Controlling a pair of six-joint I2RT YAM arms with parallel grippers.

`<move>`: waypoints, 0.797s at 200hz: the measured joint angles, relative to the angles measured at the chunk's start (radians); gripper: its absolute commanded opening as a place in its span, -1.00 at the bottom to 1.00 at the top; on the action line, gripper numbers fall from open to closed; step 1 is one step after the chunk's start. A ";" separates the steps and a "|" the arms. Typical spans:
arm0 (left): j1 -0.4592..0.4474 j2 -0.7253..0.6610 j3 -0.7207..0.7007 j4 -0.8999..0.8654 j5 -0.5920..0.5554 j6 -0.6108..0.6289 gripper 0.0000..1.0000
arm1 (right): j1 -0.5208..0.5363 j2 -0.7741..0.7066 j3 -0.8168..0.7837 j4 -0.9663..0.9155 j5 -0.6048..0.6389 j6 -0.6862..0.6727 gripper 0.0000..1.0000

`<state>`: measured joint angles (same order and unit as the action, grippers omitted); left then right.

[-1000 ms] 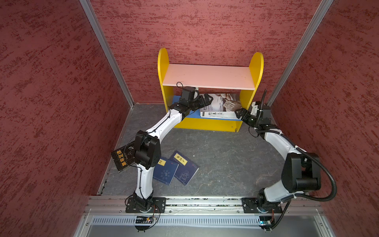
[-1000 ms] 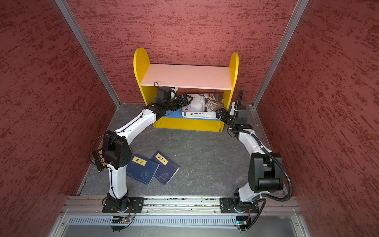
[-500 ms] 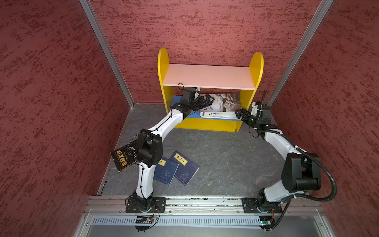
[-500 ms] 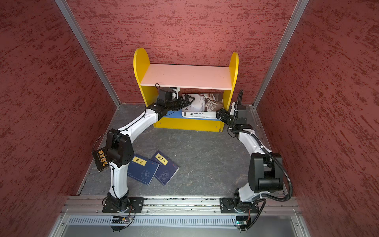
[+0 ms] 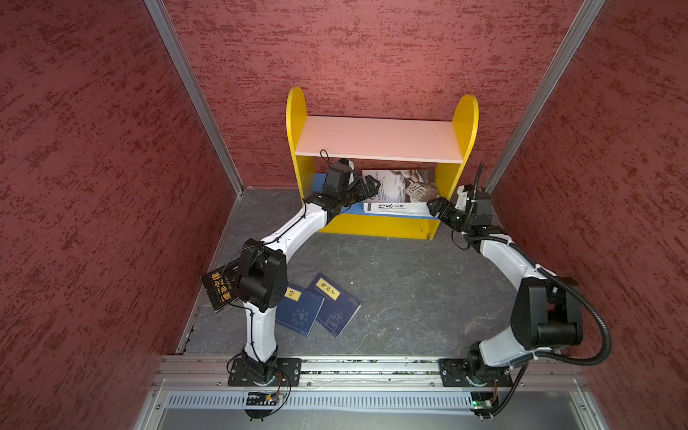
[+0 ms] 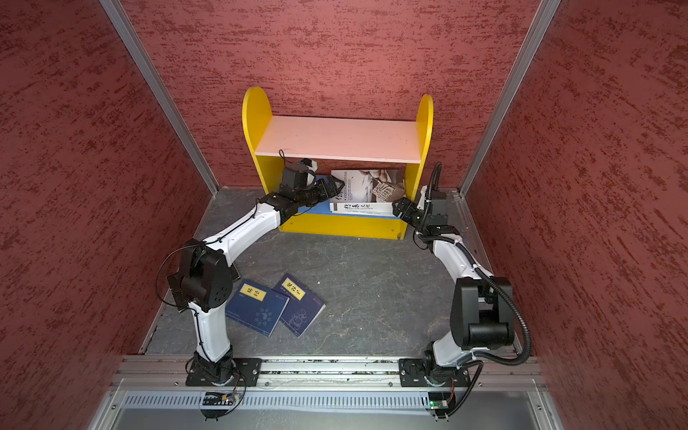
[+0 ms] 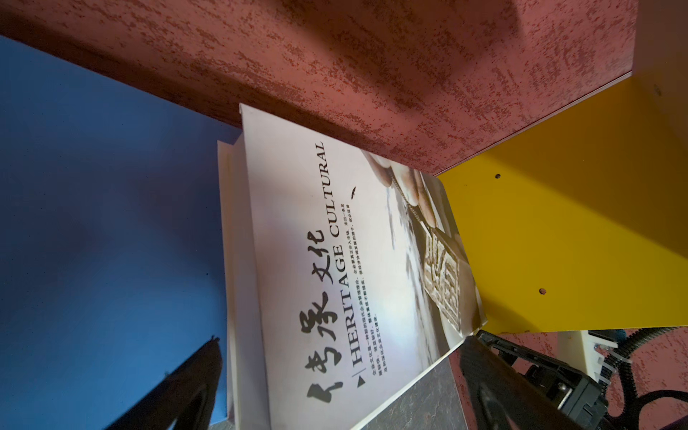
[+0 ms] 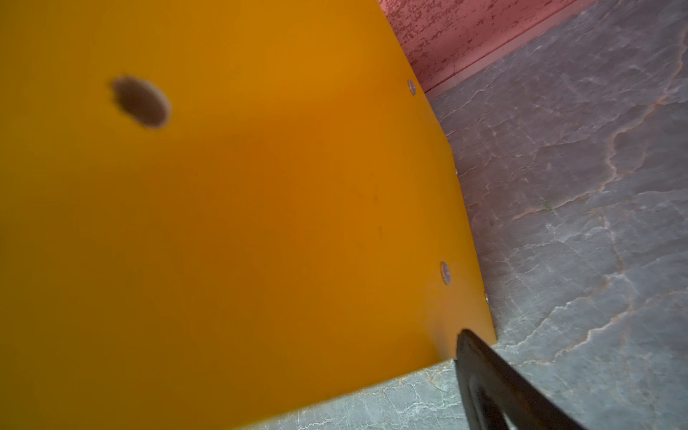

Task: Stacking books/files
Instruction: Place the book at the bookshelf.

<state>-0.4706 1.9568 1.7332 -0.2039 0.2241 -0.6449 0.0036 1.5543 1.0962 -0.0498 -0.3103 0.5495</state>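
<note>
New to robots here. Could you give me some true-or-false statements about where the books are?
1. Two navy books lie on the floor. True.
2. A book sits on the pink top shelf. False: it is bare; the white books are on the blue lower shelf.
3. The left gripper is open. True.
4. The black book is on the lower shelf. False: it lies by the left wall, beside the left arm.

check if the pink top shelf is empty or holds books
Empty: pink top shelf is bare in both top views; white books sit below.
</note>
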 measured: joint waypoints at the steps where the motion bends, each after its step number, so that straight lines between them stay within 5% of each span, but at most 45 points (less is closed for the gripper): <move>1: 0.000 0.000 0.000 0.000 0.001 -0.001 0.98 | 0.000 0.000 0.000 0.000 0.000 0.000 0.88; 159: 0.037 0.153 0.184 -0.005 0.200 0.010 0.91 | 0.000 -0.017 -0.018 -0.008 0.000 -0.006 0.89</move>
<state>-0.4335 2.1094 1.9171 -0.2092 0.4244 -0.6346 0.0036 1.5372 1.0779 -0.0582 -0.3099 0.5438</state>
